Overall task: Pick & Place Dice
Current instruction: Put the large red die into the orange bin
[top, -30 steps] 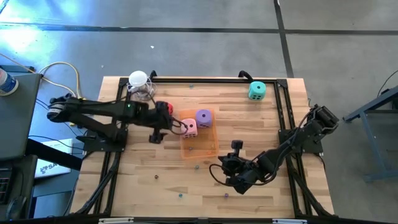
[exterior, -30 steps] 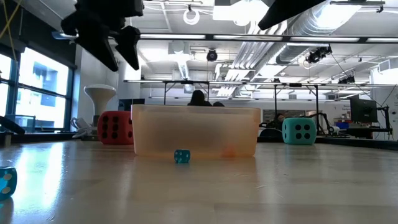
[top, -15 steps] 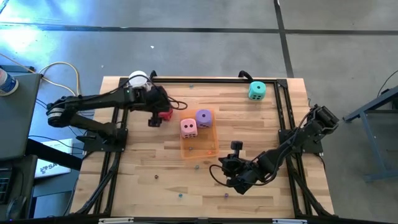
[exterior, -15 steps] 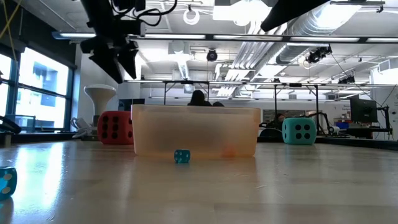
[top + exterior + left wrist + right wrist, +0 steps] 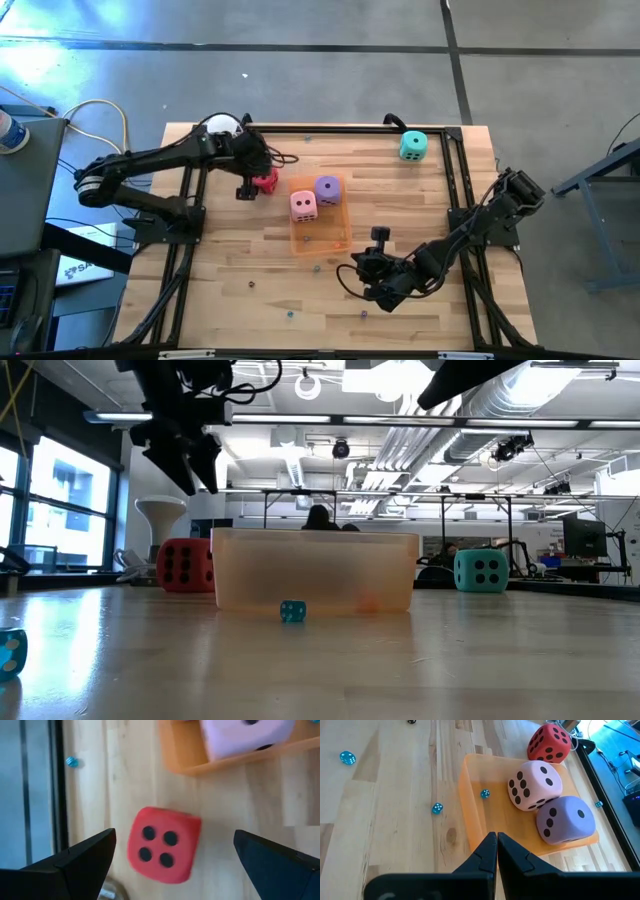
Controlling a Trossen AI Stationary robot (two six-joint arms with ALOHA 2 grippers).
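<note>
Left gripper [image 5: 172,857] jaws wide open, red die [image 5: 164,845] centred between them on the desk, likely lined up for a grab. Pink die [image 5: 303,205] and purple die [image 5: 327,188] sit in the orange tray [image 5: 320,240]; right gripper [image 5: 496,851] jaws closed, parked beyond it.

In the overhead view, the left arm covers part of the red die [image 5: 265,182], leaving most of it visible beside its fingers [image 5: 243,191]. In the left wrist view, the pink die [image 5: 245,737] beyond the fingers is cut off at the picture's edge. Small blue specks on the worktop [image 5: 380,845], near the right fingers, are possibly tiny dice [image 5: 437,808].
</note>
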